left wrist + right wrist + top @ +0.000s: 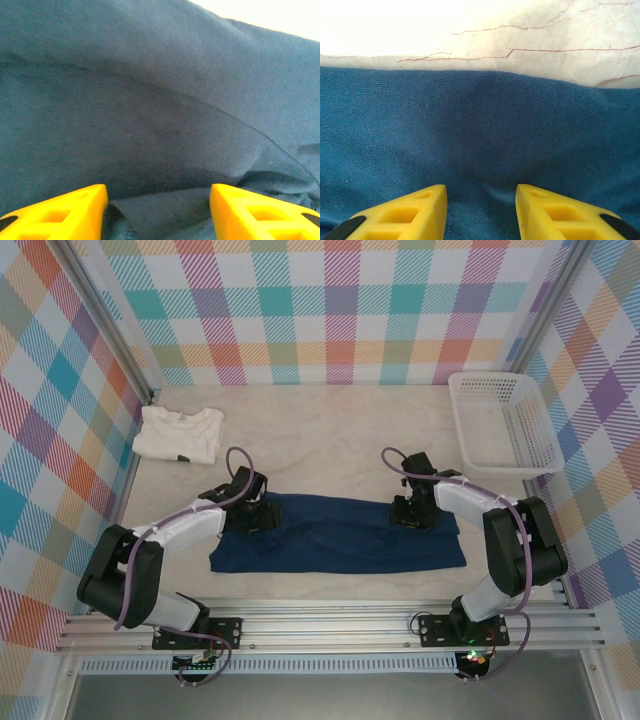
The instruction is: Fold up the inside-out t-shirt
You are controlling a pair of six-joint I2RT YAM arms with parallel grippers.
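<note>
The dark navy t-shirt [340, 537] lies flat as a long band across the near middle of the table. My left gripper [247, 515] rests on its upper left part, open, with yellow fingers [65, 212] spread over a raised fold of navy cloth [160, 120]. My right gripper [412, 512] sits on the shirt's upper right edge, also open, its yellow fingers [410, 212] apart over the navy cloth [480, 130] just short of the shirt's far edge. No label is visible on the navy t-shirt.
A cream-white folded shirt [180, 433] lies at the back left. A white plastic basket [502, 422] stands at the back right. Checked walls close in the table [330, 430] on three sides.
</note>
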